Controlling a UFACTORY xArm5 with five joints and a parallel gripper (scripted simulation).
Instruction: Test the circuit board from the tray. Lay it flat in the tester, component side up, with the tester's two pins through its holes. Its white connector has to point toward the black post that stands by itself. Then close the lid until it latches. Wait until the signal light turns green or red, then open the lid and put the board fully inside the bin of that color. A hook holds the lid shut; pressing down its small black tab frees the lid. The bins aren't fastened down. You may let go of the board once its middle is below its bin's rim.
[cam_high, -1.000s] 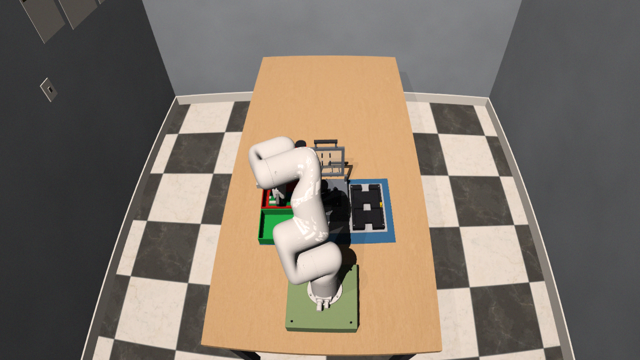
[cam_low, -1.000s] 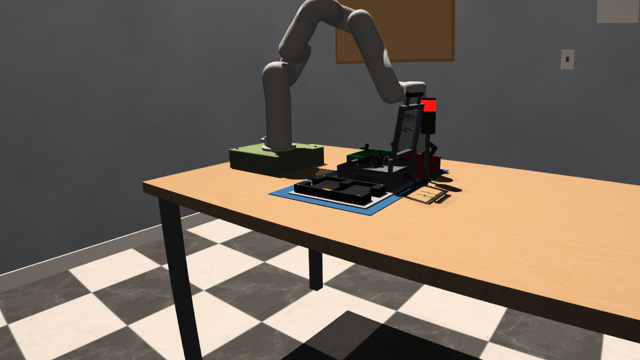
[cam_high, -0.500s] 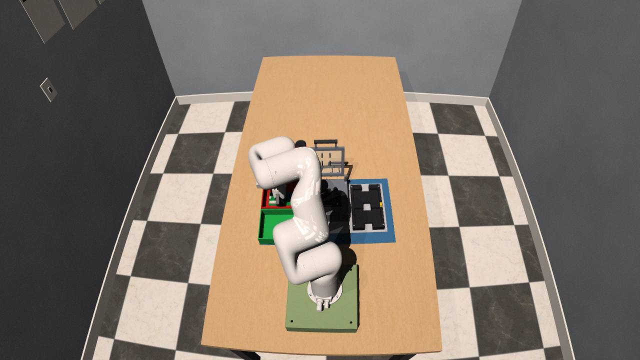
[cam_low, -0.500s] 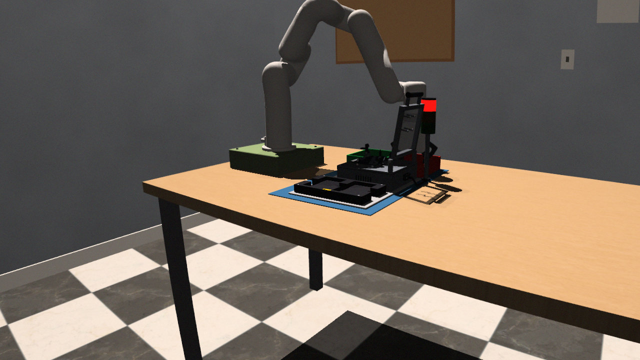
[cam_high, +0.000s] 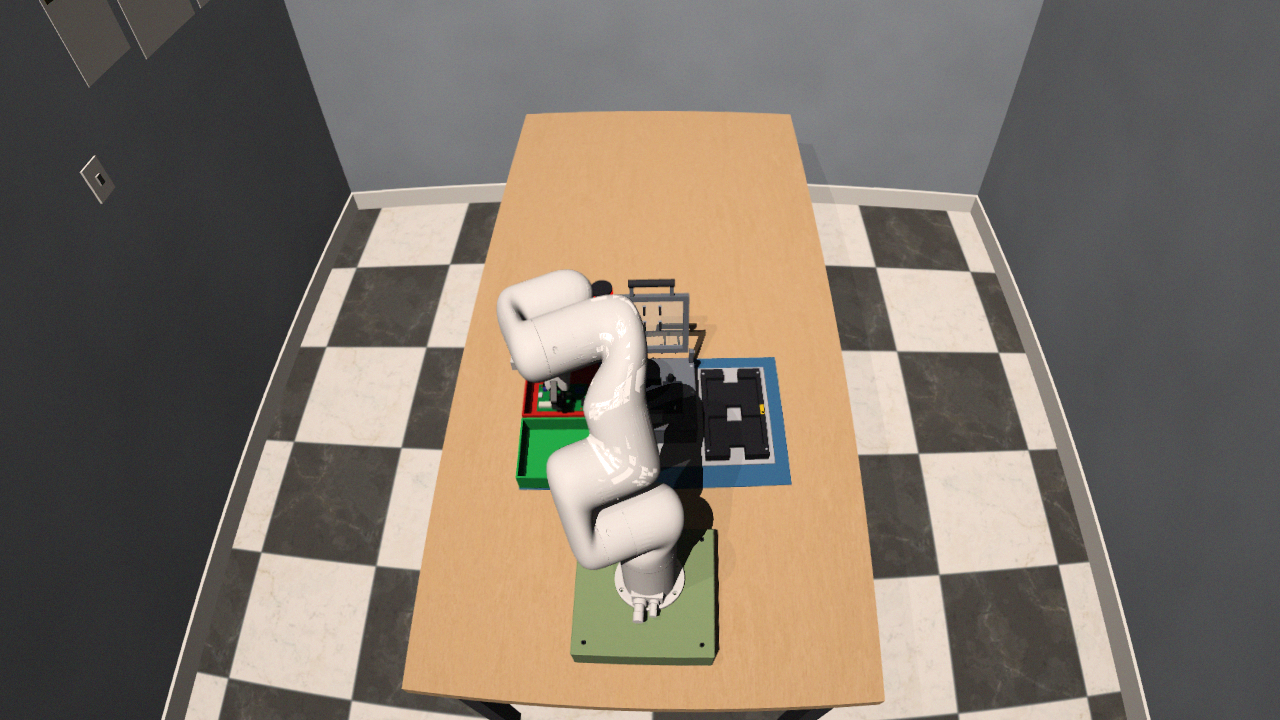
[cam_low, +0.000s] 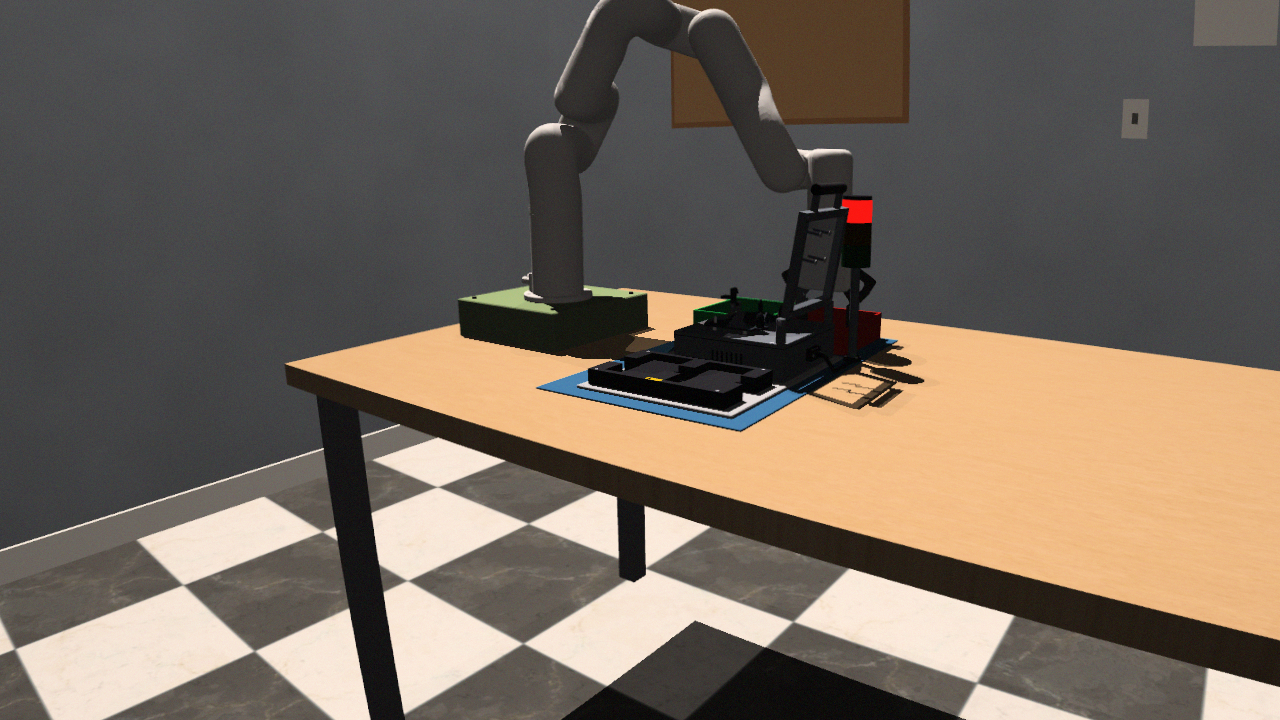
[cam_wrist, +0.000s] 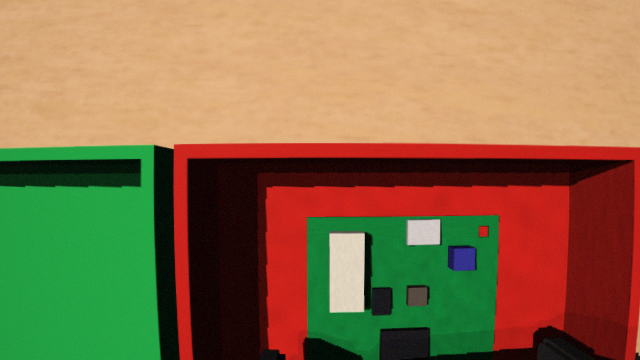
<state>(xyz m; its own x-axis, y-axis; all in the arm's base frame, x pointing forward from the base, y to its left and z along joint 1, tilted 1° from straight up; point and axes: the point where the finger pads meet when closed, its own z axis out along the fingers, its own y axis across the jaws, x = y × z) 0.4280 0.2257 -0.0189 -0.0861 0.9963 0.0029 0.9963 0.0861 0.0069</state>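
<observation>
The circuit board (cam_high: 545, 393) (cam_wrist: 400, 265) is lying inside the red bin (cam_high: 554, 414) (cam_low: 868, 326) (cam_wrist: 400, 151), component side up and seemingly flat on its floor; its straight edges are running roughly parallel to the red bin's walls. The white connector (cam_wrist: 347, 272) is sitting along the board's edge on the side of the red bin facing the green bin (cam_high: 534, 481) (cam_low: 742, 301) (cam_wrist: 80, 153), so the board is pointing that way; the connector's own long axis is running alongside that red bin wall; the board's lower end is leaving the wrist view, so its own long axis cannot be told.

The end effector (cam_high: 557, 394) (cam_low: 828, 286) (cam_wrist: 414, 350) is reaching down at the red bin, its fingers standing wide apart and gripping nothing. The tester (cam_low: 751, 349) is standing beside the red bin, with its lid (cam_high: 687, 322) (cam_low: 793, 268) standing raised; the signal light (cam_low: 857, 210) is glowing red near the red bin. The black tray (cam_high: 720, 402) (cam_low: 671, 385) is resting beyond the tester from the red bin; the wooden surface (cam_high: 662, 197) (cam_low: 1029, 429) is carrying them all.

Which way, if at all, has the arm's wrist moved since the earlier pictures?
Yes: up; the wrist stands higher above the lid's handle, exterior view.
</observation>
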